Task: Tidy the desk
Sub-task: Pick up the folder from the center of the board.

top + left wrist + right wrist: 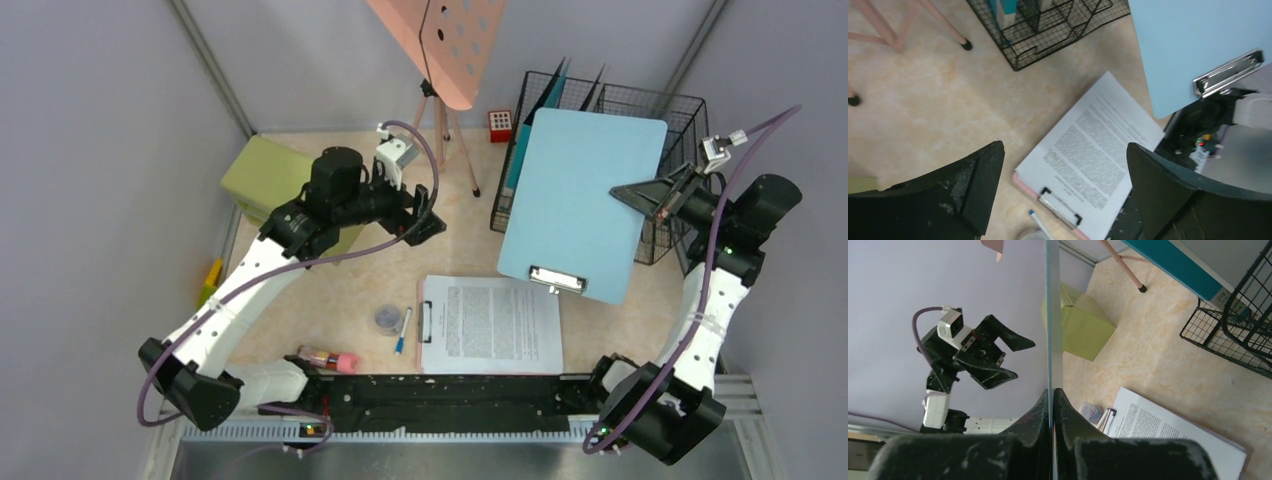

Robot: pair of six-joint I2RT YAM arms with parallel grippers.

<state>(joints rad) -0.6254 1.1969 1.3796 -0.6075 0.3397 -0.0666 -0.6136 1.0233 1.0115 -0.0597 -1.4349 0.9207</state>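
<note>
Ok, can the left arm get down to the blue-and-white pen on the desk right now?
Probably yes. The left gripper has open jaws, the blue-and-white pen lies uncovered beside a small round container, and the right gripper holds the light-blue clipboard well aside.

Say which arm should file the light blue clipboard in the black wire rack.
Right: the right gripper grips the light blue clipboard by the black wire rack; left gripper is open, empty.

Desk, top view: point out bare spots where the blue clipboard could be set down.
The widest bare patch of the desk lies in the middle, bordered by the tripod legs, the wire basket and the printed page. A smaller one sits between the green cabinet and the pen. The front edge is crowded: pen, round lid, tube.
</note>
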